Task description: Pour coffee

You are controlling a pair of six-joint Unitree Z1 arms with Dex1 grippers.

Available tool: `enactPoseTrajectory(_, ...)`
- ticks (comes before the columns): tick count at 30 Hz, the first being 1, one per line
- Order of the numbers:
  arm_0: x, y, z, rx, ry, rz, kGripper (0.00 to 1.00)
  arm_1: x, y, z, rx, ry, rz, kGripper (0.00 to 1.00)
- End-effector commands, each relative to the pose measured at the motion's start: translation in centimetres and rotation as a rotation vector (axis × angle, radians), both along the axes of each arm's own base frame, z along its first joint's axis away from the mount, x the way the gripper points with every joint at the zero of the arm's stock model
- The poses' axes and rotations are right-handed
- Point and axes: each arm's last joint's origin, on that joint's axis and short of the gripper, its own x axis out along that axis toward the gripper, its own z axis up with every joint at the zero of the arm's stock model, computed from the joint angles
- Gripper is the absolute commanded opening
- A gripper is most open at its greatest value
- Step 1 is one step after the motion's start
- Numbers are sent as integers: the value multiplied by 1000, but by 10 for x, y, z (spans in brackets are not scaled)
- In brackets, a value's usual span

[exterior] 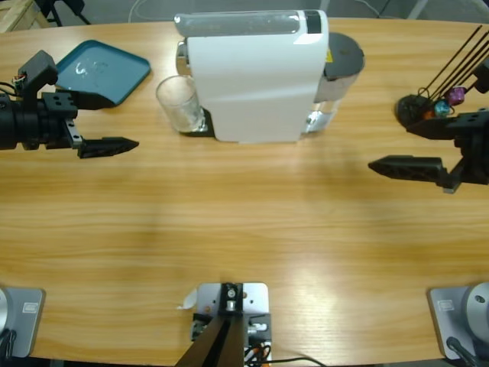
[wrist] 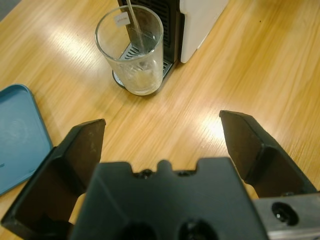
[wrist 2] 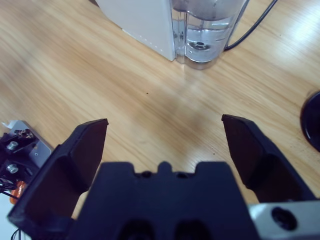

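A clear glass (exterior: 177,103) stands on the drip tray at the left end of the white coffee machine (exterior: 256,76). Seen from the left wrist, the glass (wrist: 131,47) holds clear water with ice. My left gripper (exterior: 122,121) is open and empty, a short way left of the glass and pointing at it (wrist: 162,125). At the table's right side my right gripper (exterior: 388,144) also stands open with nothing in it, aimed at the machine's clear water tank (wrist 2: 204,31).
A teal tray (exterior: 103,70) lies at the back left, beside the left gripper (wrist: 17,135). A black capsule stand (exterior: 428,103) with coloured capsules stands at the far right. A black cable (wrist 2: 250,27) runs behind the water tank.
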Motion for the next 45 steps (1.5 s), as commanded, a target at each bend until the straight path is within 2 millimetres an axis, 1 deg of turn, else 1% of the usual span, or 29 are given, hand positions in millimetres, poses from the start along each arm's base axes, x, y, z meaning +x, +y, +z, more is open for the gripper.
enactPoseTrajectory(1, -4, -1, -12, 30, 24, -9, 1000, -6, -6, -5, 11, -3, 0, 1000)
enactPoseTrajectory(4, -5, 0, -10, 26, 19, -10, 1000, -2, -10, -3, 40, 3, -16, 1000)
enactPoseTrajectory(8, -4, -1, -11, 25, 26, -9, 1000, -2, -10, -4, 64, 24, 23, 1000)
enactPoseTrajectory(16, -11, 1, -4, 12, 10, -8, 1000, -4, -13, -3, 61, 8, 11, 1000)
enactPoseTrajectory(20, -10, 1, -3, 11, 7, -5, 1000, -4, -13, -3, 59, 9, 10, 1000)
enactPoseTrajectory(45, -10, 1, -6, 17, 21, -2, 1000, -6, -14, -8, 50, 16, 9, 1000)
